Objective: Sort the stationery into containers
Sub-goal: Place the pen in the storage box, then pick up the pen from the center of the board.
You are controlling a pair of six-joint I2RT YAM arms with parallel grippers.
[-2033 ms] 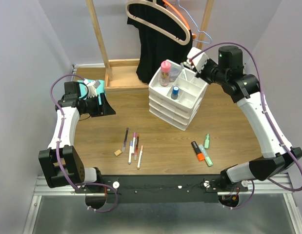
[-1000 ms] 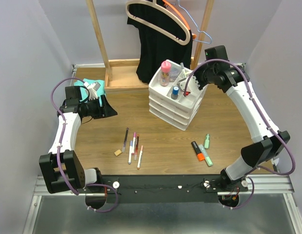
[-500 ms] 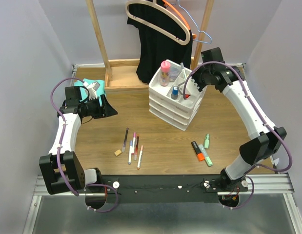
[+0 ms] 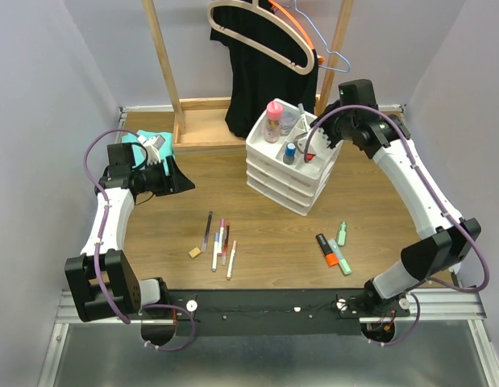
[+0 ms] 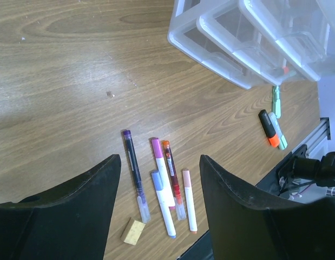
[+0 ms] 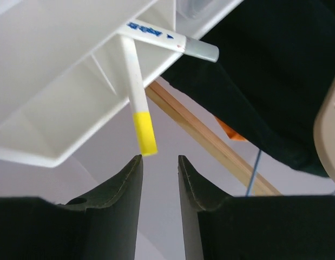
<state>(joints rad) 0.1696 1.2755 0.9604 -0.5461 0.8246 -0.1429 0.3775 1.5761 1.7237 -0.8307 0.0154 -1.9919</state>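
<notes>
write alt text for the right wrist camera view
A yellow-capped white marker leans out over the rim of the organiser tray, crossing a grey-capped white pen. The right end effector sits just below, slightly open and empty. A black garment hangs behind.

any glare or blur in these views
Left wrist: a pale sheen washes out part of the table; the left tool's fingers are dark and soft-edged. Right wrist: the white tray is very bright, the right tool's fingers nearly black, the yellow-capped pen sharp. Top external: even light.
</notes>
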